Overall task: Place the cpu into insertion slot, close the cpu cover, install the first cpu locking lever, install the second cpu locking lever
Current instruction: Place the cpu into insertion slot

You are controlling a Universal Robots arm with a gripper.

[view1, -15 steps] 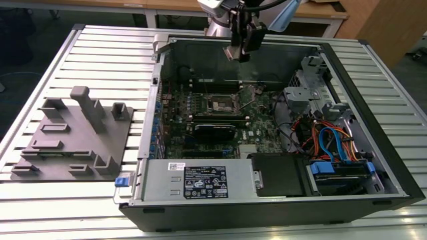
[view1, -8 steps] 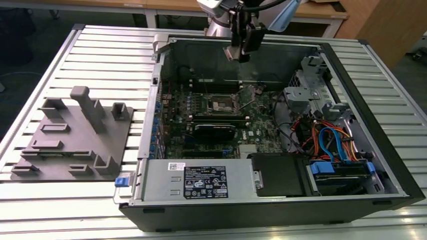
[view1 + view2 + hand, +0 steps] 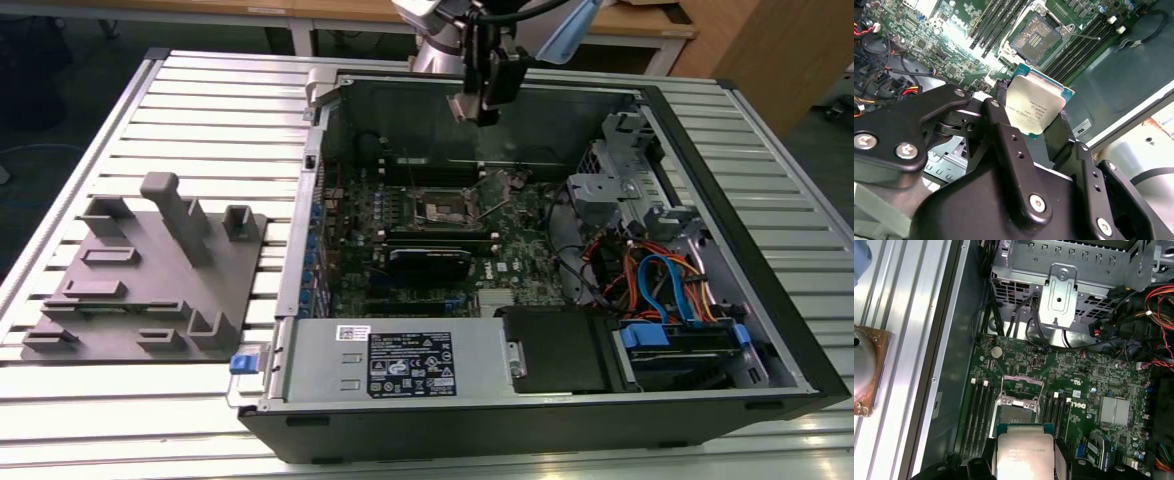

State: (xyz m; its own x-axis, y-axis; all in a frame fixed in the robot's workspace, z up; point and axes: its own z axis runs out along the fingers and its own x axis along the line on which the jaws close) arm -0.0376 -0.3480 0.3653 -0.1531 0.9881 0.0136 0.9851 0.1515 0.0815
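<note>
The cpu is not yet seated: in the second wrist view the jaws are clamped on two opposite edges of it, and it hangs above the insertion slot, well apart from it. So none of the four steps looks finished; placing, closing and both levers are all left.

The chip is a flat square with a dull silver-grey lid bearing faint print, and a thin green border shows around that lid.

The slot lies bare, its dark contact field exposed. In the first wrist view the cpu cover appears swung open at one side of the slot, and a thin wire lever juts free beside it. Long black memory slots flank the slot on the green board, inside an open computer case lying on the slatted bench.
</note>
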